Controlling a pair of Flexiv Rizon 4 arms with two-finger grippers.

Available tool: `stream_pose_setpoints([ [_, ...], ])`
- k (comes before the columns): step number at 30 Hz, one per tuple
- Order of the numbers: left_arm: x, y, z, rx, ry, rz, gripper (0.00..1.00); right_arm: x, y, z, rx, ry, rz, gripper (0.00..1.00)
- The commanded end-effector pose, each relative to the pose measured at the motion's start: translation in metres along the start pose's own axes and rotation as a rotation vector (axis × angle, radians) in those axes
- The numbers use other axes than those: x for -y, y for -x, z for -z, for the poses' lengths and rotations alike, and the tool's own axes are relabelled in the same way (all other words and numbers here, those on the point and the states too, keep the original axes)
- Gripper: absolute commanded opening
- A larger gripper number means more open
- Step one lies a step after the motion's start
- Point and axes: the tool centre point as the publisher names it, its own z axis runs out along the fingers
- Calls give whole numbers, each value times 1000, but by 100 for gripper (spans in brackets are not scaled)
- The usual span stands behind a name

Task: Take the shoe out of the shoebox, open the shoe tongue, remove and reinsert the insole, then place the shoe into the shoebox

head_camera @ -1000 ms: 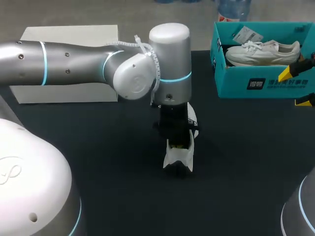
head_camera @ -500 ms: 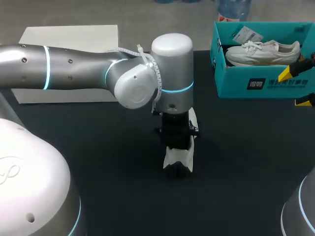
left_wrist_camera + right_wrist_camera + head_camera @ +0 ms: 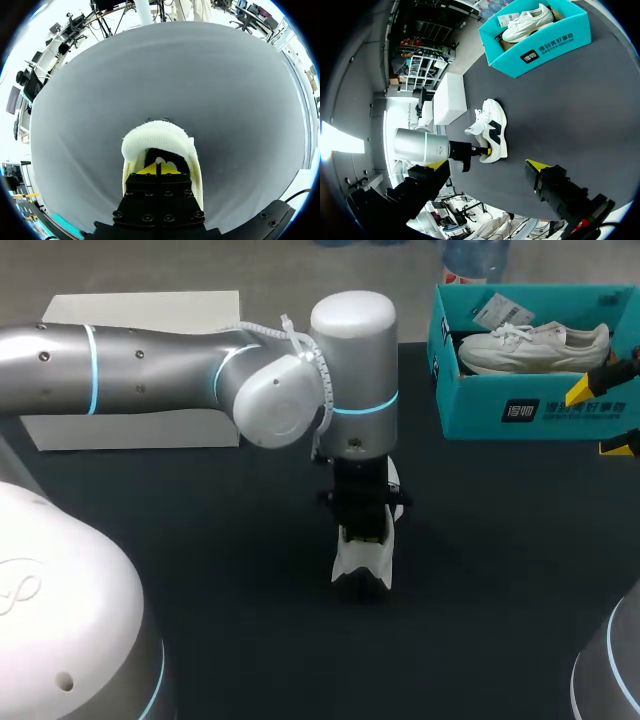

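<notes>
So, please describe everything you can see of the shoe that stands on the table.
The shoe is a white sneaker with a black side patch, white laces and a pale sole. It stands upright on the dark table, apart from the teal box. My left pincer is down in its opening.

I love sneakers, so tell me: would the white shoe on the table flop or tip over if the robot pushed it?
Probably not tip: the shoe seems to rest flat on its wide sole. Its padded heel collar looks soft, so it may squash around the left tool.
</notes>
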Motion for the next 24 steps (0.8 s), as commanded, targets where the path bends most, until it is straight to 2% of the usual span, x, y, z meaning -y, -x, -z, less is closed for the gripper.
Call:
stream_pose_setpoints([
  [1,0,-2,-3,23,-18,-2,0,0,0,-1,1,0,-1,100],
  [4,-1,2,-13,30,-41,-3,0,0,0,-1,1,0,-1,100],
  [7,-5,4,-23,20,-28,-4,0,0,0,-1,1,0,-1,100],
  [13,-9,1,-28,10,-21,14,0,0,0,-1,1,0,-1,100],
  [17,-10,-4,-19,25,-7,29,0,0,0,-1,1,0,-1,100],
  [21,-12,-7,-4,29,49,28,0,0,0,-1,1,0,-1,100],
  [24,-16,-11,1,14,64,33,0,0,0,-1,1,0,-1,100],
])
